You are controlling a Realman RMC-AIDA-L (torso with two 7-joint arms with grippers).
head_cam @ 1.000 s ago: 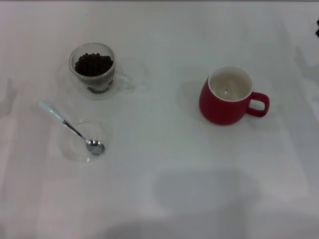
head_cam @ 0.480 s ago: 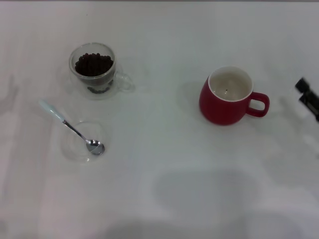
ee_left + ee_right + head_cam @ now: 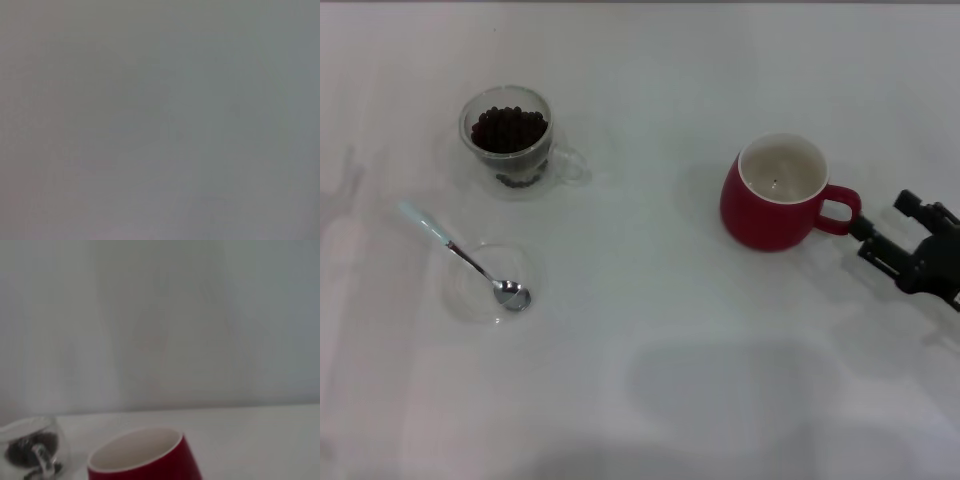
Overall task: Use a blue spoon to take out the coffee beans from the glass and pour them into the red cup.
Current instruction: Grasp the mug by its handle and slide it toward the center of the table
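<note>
The glass (image 3: 512,160) stands at the back left of the white table, filled with coffee beans (image 3: 507,129). The blue spoon (image 3: 460,255) lies in front of it, its silver bowl resting in a clear saucer (image 3: 470,300). The red cup (image 3: 775,195) stands right of centre, handle pointing right, with one dark speck on its white inside. My right gripper (image 3: 882,222) is open just right of the cup's handle, low over the table and holding nothing. The right wrist view shows the red cup (image 3: 145,457) close by and the glass (image 3: 30,450) beyond it. My left gripper is out of view.
The white table (image 3: 640,350) stretches between the glass and the red cup with nothing on it. The left wrist view shows only a plain grey surface.
My right gripper has come in from the right edge and moved left and down toward the red cup's handle. The cup, glass and spoon have not moved.
</note>
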